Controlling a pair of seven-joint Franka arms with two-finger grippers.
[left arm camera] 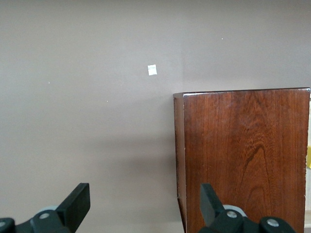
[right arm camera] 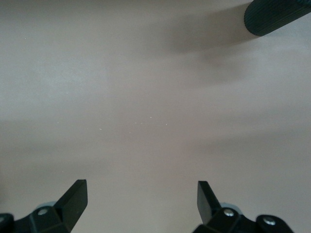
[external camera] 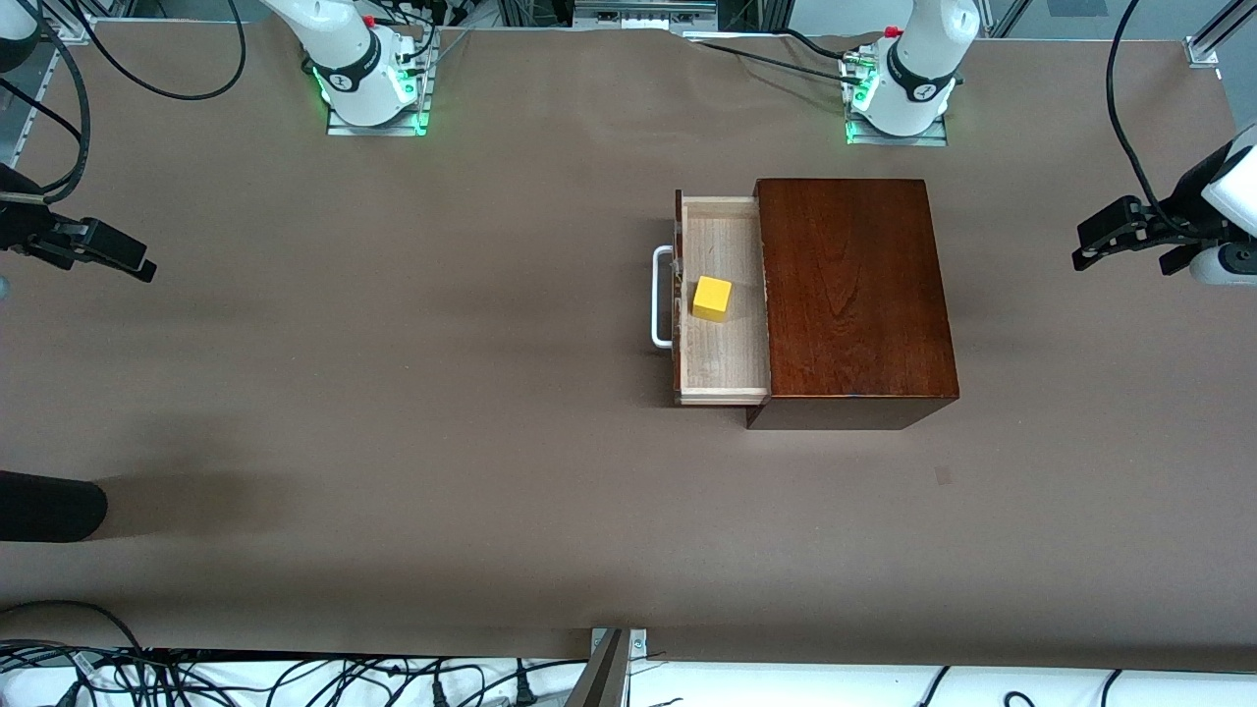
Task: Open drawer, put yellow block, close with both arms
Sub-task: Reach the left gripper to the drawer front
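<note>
Drawer [external camera: 722,299] of a glossy reddish-brown wooden box [external camera: 852,290], shown pulled out toward the right arm's end of the table [external camera: 393,393]. Its pale wood floor lies exposed, and the dark front panel carries a white U-shaped handle [external camera: 662,297] on the side turned away from the box. The yellow block [external camera: 712,299] rests inside the drawer on the pale wood, close to the front panel and about level with the handle, well apart from the box's opening.

Left gripper [external camera: 1105,236]: raised over bare table well past the box toward the left arm's end, fingers spread apart and holding nothing. In the left wrist view the two black fingertips [left arm camera: 77,201] frame the table surface and the box top [left arm camera: 243,155], with a sliver of yellow at the picture's edge and a small pale mark [left arm camera: 152,70] on the table near the box.

Right gripper [external camera: 103,250]: raised over bare table well away from the drawer's handle toward the right arm's end, fingers likewise apart and empty [right arm camera: 141,204]. A dark, rounded object [external camera: 49,506] lies on the table at that same end, nearer to the front camera than the box; it also appears in the right wrist view.
</note>
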